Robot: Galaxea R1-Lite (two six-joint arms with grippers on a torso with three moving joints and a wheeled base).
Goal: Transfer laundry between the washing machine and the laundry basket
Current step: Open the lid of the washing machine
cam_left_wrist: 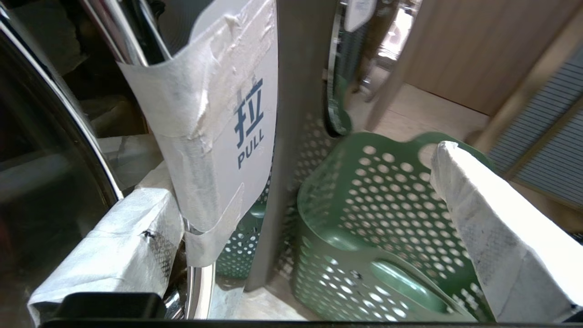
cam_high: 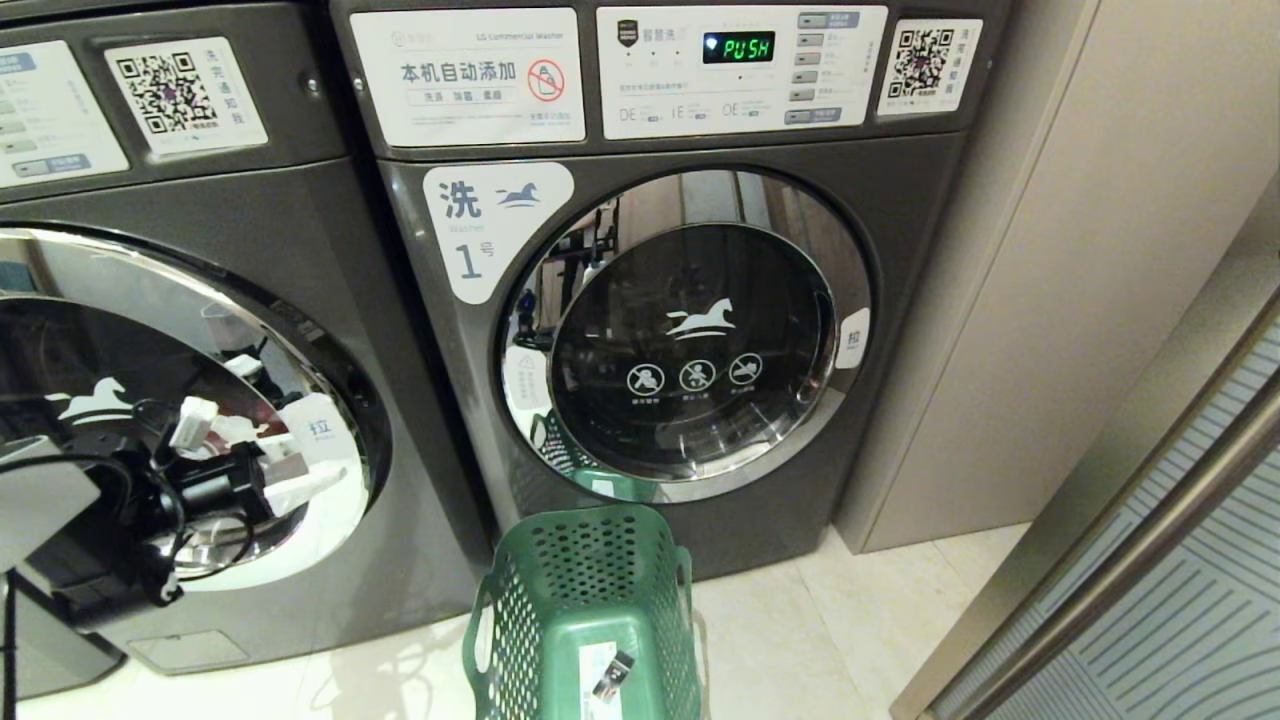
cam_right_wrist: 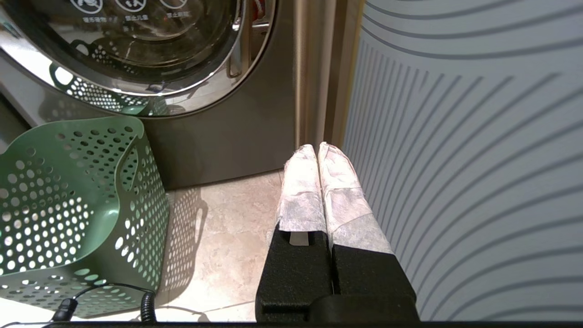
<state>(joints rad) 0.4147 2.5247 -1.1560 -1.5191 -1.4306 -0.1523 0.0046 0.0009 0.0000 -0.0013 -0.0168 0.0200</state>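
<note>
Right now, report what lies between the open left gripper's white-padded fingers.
Left wrist view: the white taped PULL tab, a grey machine panel edge, and the green holed plastic basket beyond.

Two dark grey front-loaders stand side by side. The one in the middle, washer 1 (cam_high: pixel 680 330), has a white label numbered 1, a green PUSH display (cam_high: pixel 738 47) up top and its round chrome-rimmed door shut. The washing machine (cam_high: pixel 180 400) on the left is only partly in frame, and the left hand (cam_high: pixel 265 480) sits right up at its door (cam_high: pixel 150 400) by the white pull tag (cam_high: pixel 322 428), fingers spread wide. The green laundry basket (cam_high: pixel 590 610) stands on the pale tiled floor (cam_high: pixel 800 640) just in front of washer 1, looking empty as far as shows.
</note>
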